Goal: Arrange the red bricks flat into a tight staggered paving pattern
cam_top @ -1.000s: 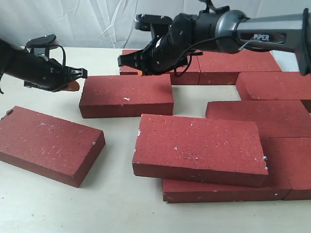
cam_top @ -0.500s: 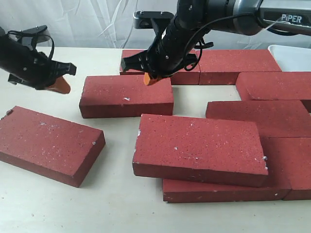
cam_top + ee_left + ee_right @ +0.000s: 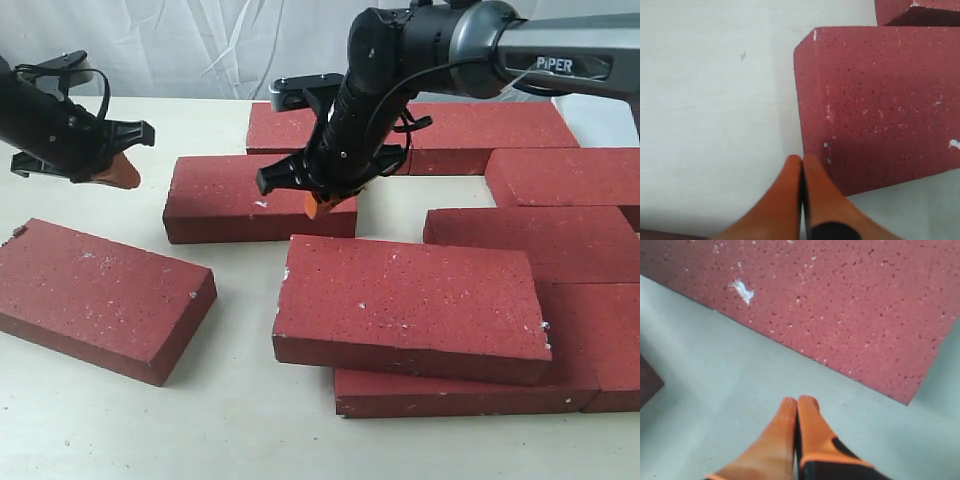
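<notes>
changed, right: a second ago my right fingers (image 3: 325, 203) were at the far long edge of the middle dark-red speckled paving brick (image 3: 260, 195). They have since crossed over it and now sit at its near long edge, toward its right corner.
changed, left: my left fingers (image 3: 122, 172) were up against that brick's left short end. They are now backed off toward the upper left of the frame, with a clear gap.
brick moved: no, same spot throughout.
meaning: I read this as re-siting, probably to shove the brick from the near side toward the back row of red bricks (image 3: 480, 130). It's nudging, not lifting.
left state: pressed together, holding nothing. The wrist view puts the tips just off the brick's short end.
right state: pressed together, holding nothing, over bare counter beside the long edge. Can't tell if they touch the counter.
brick location: centre-left of frame, flat on the pale counter (image 3: 230, 430), just in front of the back row. Can't tell if it touches that row.
brick look: flat rectangle, rough pitted dark-red face, pale flecks, one white chip near the near edge.
remaining: the skewed red brick (image 3: 100, 295) at lower left is loose. The front red brick (image 3: 410, 305) lies tilted on another, so the paving is far from tight.
</notes>
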Controlling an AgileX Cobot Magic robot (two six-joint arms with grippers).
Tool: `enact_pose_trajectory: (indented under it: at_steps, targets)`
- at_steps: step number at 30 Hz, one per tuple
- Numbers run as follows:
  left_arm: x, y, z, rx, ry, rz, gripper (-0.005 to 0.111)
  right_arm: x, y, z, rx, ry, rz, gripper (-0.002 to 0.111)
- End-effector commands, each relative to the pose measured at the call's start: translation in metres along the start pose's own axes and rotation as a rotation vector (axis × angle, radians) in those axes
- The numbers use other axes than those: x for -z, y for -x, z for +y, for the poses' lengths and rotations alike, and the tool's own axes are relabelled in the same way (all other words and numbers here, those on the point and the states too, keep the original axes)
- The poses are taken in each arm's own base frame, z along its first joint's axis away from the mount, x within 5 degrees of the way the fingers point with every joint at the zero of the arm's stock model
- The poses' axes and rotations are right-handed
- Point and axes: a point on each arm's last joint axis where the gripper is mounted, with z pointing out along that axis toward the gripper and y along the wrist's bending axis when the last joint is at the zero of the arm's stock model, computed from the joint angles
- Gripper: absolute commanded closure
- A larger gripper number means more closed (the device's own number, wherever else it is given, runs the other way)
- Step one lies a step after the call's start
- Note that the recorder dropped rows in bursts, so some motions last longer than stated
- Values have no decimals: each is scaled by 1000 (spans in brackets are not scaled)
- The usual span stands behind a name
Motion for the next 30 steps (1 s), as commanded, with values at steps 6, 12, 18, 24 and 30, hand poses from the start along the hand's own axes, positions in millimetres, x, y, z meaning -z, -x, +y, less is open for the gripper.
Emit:
enact_pose_trajectory:
  at_steps: [6,12,18,24,30]
  targets:
    - [-27,1,11,58,27,-24,107,-20,-1,-4,-11,3,21,109]
    - [-38,2,11,92,-20,-48,107,-26,2,-5,-17,3,-20,109]
    - [-49,3,10,121,-92,-76,107,-26,4,-5,-14,-1,-41,109]
    - [-60,0,14,140,-94,-69,107,-26,7,-7,9,-25,-70,109]
    - [-69,-3,18,171,-95,-56,107,-26,9,-8,18,-35,-88,109]
